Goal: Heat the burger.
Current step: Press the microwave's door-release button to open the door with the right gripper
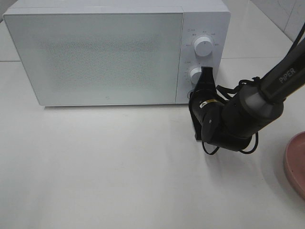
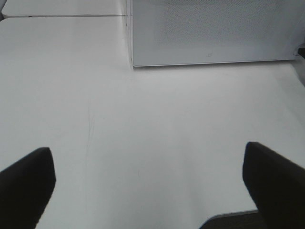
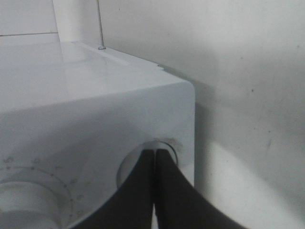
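The right fingers [image 3: 138, 191] are pressed flat together with nothing between them, and their tips sit on a round control [image 3: 125, 167] at the right end of the microwave [image 1: 95, 57]. The wrist view doesn't settle which control that is. The left fingers [image 2: 28, 186] are spread wide and empty, hovering over bare bench [image 1: 119, 167] in front of the microwave's left end.

No burger shows in any view. The door is closed and frosted, so nothing can be read through it. If the burger is already inside, it lies to the left of the right fingers and farther back, behind that door, and its long axis can't be judged. The next move would then be at the panel, not at the food. The right arm is the nearer one, since it is already on the controls, while the left is well apart from them.

The count is one microwave, two knobs, upper [image 1: 204, 45] and lower [image 1: 195, 74], and one pink plate [image 1: 296, 162] at the right edge. The plate is only partly in view, and that part is bare. Burgers in view: none.
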Robot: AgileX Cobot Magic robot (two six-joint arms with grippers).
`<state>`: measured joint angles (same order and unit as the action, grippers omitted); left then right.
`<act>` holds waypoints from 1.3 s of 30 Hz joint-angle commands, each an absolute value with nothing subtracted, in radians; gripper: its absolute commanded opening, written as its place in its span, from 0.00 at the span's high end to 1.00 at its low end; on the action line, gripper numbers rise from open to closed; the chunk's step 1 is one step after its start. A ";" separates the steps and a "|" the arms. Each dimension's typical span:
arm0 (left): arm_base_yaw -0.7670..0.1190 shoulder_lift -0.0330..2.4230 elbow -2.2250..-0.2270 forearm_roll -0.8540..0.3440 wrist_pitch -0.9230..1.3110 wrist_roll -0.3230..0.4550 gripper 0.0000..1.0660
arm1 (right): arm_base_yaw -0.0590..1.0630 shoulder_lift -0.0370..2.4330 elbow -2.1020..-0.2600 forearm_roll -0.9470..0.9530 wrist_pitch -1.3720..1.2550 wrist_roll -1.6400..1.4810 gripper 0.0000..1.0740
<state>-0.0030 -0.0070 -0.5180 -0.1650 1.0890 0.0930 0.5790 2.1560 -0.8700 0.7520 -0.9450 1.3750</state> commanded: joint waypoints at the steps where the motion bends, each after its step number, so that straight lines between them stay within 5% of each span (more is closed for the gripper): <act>1: -0.008 -0.020 -0.516 -0.173 1.073 0.092 0.06 | 0.576 2.155 -0.887 0.744 -0.974 1.335 1.00; 39: -0.008 -0.020 -0.516 -0.173 1.073 0.092 0.06 | 0.553 2.222 -1.073 0.761 -1.155 1.227 1.00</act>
